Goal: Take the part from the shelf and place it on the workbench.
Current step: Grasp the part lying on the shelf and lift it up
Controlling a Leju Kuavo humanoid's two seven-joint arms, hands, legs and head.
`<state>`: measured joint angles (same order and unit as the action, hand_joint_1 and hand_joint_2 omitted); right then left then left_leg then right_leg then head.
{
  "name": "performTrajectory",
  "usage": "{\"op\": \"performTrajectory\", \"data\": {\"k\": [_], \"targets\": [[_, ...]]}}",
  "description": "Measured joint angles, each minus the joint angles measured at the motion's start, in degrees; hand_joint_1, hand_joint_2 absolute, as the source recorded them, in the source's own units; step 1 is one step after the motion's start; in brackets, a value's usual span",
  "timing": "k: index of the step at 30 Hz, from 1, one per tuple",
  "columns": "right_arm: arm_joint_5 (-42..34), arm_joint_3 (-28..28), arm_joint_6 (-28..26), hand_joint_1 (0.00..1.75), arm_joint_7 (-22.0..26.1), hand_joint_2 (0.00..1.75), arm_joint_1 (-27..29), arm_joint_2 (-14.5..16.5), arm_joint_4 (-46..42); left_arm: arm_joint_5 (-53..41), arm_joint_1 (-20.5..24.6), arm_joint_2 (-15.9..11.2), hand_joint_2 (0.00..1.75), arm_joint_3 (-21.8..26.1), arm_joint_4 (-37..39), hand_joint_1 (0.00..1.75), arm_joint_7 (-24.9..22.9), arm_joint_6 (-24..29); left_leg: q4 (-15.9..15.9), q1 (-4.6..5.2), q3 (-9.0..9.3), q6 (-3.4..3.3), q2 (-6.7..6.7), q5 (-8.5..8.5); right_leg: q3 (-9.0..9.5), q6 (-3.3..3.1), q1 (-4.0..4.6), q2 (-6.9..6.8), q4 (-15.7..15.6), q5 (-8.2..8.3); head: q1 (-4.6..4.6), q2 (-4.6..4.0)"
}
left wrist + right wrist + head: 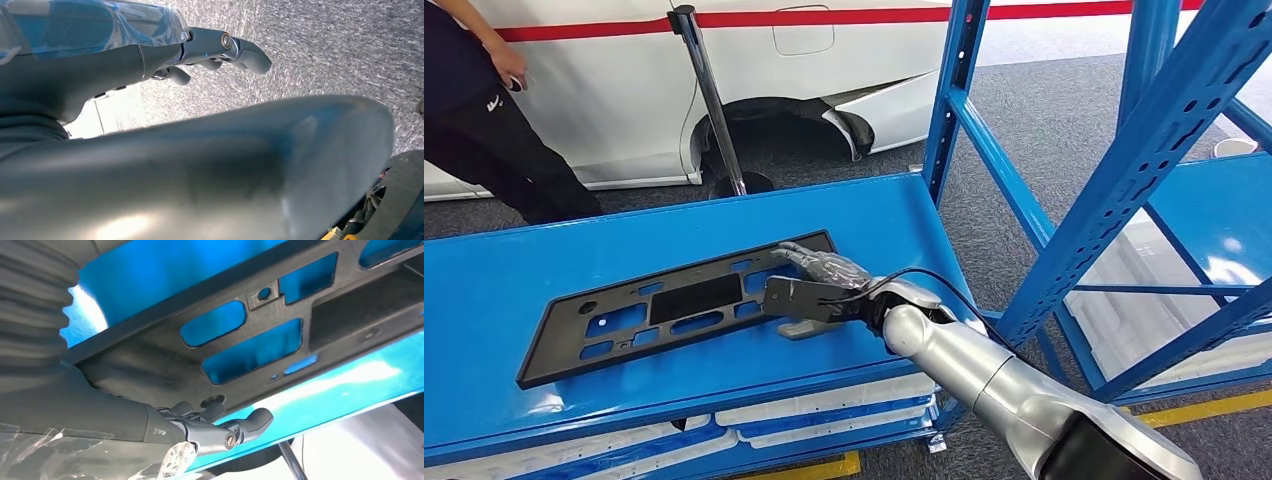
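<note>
A long flat black plastic part (674,305) with several cut-outs lies slanted on the blue shelf (504,280). My right hand (819,285) is at its right end, with fingers laid over the top and the thumb against the near edge, open around that end. In the right wrist view, the fingers (200,412) curl onto the part's (150,370) edge and one finger reaches out over the blue shelf (345,385). My left hand (150,55) hangs over grey carpet, its fingers loosely extended and holding nothing.
Blue rack uprights (1124,170) rise just right of my right arm, with another blue shelf (1214,210) behind them. White trays (824,405) sit on the level below. Beyond the shelf are a white car (824,60), a metal post (709,95) and a standing person (484,110).
</note>
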<state>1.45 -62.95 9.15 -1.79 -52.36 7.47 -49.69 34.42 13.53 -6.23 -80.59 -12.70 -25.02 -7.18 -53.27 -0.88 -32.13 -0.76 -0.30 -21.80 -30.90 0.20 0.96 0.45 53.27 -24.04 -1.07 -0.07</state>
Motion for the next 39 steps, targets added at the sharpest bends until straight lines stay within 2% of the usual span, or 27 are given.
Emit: {"op": "performTrajectory", "data": {"k": [7, 16, 20, 27, 39], "targets": [[-0.39, 0.86, -0.31, 0.00, 0.27, 1.75, 0.06, -1.00, -1.32, 0.01, 0.01, -0.06, 0.00, 0.00, 0.00, 0.00, 0.04, -0.01, 0.00, 0.00, -0.07, 0.00, 0.00, 0.00, -0.06, 0.00, 0.00, 0.00, 0.00, 0.00, 0.00, 0.00], [0.64, 2.59, -4.77, 0.00, 2.33, 1.75, 0.22, -2.10, -6.13, 0.37, -0.25, -0.09, 0.00, 0.00, 0.00, 0.00, 0.87, 0.22, 0.00, 0.00, -0.11, 0.00, 0.00, 0.00, -0.11, 0.00, 0.00, 0.00, 0.00, 0.00, 0.00, 0.00], [1.30, 3.03, -4.73, 0.00, 1.29, 0.00, 0.21, -2.71, -8.93, 0.37, -0.32, -0.09, 0.00, 0.00, 0.00, 0.00, 0.93, 0.26, 0.00, 0.00, -0.12, 0.00, 0.00, 0.00, -0.12, 0.00, 0.00, 0.00, 0.00, 0.00, 0.00, 0.00], [0.17, 2.86, -1.06, 0.00, -1.99, 0.00, 0.21, -3.94, -10.79, 0.31, -0.32, -0.09, 0.00, -0.01, 0.00, 0.00, 0.81, 0.25, 0.00, 0.01, -0.14, 0.00, 0.00, 0.00, -0.13, 0.00, -0.01, 0.00, 0.00, 0.00, 0.00, 0.00], [-4.99, 1.64, 3.51, 0.00, -2.87, 0.00, 0.31, -5.87, -10.17, -0.03, 0.06, -0.13, 0.00, -0.04, 0.00, 0.00, 0.39, -0.15, 0.00, 0.01, -0.16, 0.00, 0.00, 0.00, -0.16, 0.00, -0.01, -0.01, 0.00, 0.00, 0.00, 0.00]]}}
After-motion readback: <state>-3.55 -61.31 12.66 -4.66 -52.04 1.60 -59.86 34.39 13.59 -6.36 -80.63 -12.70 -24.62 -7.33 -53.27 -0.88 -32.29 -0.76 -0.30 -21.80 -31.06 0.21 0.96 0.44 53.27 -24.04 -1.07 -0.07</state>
